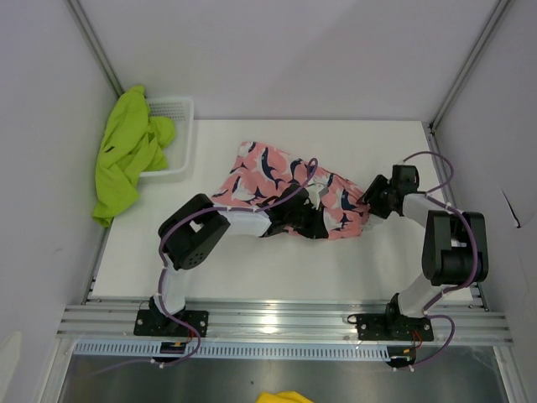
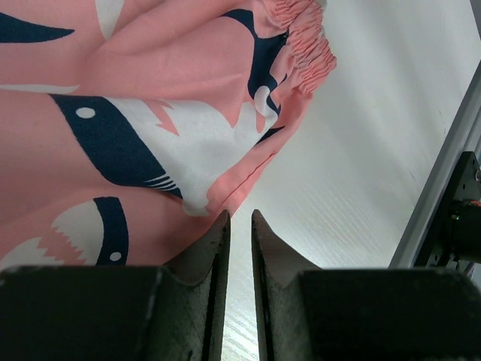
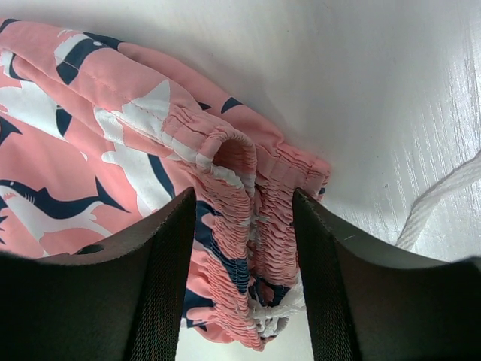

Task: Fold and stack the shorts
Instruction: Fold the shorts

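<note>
PICTURED: The right gripper [image 3: 242,197] stands spread astride the gathered elastic waistband [image 3: 233,226] of the pink shark-print shorts [image 1: 260,172]. Cloth lies between its jaws but is not seen clamped, and a white drawstring [image 3: 443,197] trails on the table [image 1: 252,269] just off its right finger. Opposite, the left gripper [image 2: 240,216] has its jaws drawn almost together. A thin slit of bare table shows between them with no cloth in it, and the shorts' hem lies right at its tips. The pink pair sits rumpled and unfolded between the two tools. Well off to the left arm's outer side, the lime green shorts [image 1: 126,155] hang crumpled over the rim of a white mesh basket [image 1: 183,126], partly inside and partly spilled onto the table. What else the basket holds cannot be told. By the look of it, neither pair is folded and no stack exists, so the first fold appears barely begun.
</note>
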`<state>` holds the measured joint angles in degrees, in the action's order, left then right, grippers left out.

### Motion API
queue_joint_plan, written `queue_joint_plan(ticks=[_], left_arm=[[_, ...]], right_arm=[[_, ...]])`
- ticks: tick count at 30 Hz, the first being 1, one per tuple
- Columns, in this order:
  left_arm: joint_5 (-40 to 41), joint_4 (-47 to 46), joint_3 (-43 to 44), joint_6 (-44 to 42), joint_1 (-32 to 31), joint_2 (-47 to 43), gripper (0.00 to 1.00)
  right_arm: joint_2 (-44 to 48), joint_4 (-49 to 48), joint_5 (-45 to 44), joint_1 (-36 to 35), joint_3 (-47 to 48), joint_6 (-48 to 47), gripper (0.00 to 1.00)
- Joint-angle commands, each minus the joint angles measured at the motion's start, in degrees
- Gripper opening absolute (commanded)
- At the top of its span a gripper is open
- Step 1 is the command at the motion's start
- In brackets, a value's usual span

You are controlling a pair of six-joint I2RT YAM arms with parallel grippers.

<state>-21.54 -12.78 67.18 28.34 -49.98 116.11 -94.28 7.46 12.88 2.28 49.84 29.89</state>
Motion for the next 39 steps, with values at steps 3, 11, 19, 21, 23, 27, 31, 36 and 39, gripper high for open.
queue_joint_plan(ticks=[3,11,19,21,23,27,31,36,39], left_arm=[[0.80,-0.06,1.38,-1.88,-0.47,-2.30,0.20],[2.29,2.14,2.34,-1.88,-0.47,-1.33,0.20],[2.29,2.40,2.52,-1.97,-0.47,-1.07,0.19],[2.47,2.58,2.52,-2.06,-0.56,-1.15,0.19],[2.55,2.76,2.43,-2.15,-0.47,-1.15,0.19],[2.82,3.28,2.96,-2.15,-0.56,-0.80,0.19],[2.82,3.46,3.14,-2.15,-0.56,-0.71,0.19],[2.82,3.46,3.22,-2.23,-0.47,-0.80,0.19],[2.82,3.55,3.22,-2.23,-0.56,-0.72,0.19]], right_arm=[[2.87,0.71,-4.88,-1.75,2.71,-2.55,0.56],[3.66,1.85,-7.52,-4.83,3.33,-3.61,0.56],[0.15,1.68,-2.96,-4.57,3.95,-3.17,0.56],[-0.20,0.80,-0.59,-3.78,3.42,-2.21,0.56],[-0.47,-1.92,5.18,-1.85,1.40,-1.24,0.55],[-1.34,-7.28,15.92,2.37,-2.03,1.92,0.52],[-2.57,-13.69,22.44,4.13,-4.14,5.08,0.47],[-3.10,-16.86,26.05,4.92,-6.07,6.94,0.33],[-2.23,-17.57,26.31,5.10,-6.69,7.11,0.25]])
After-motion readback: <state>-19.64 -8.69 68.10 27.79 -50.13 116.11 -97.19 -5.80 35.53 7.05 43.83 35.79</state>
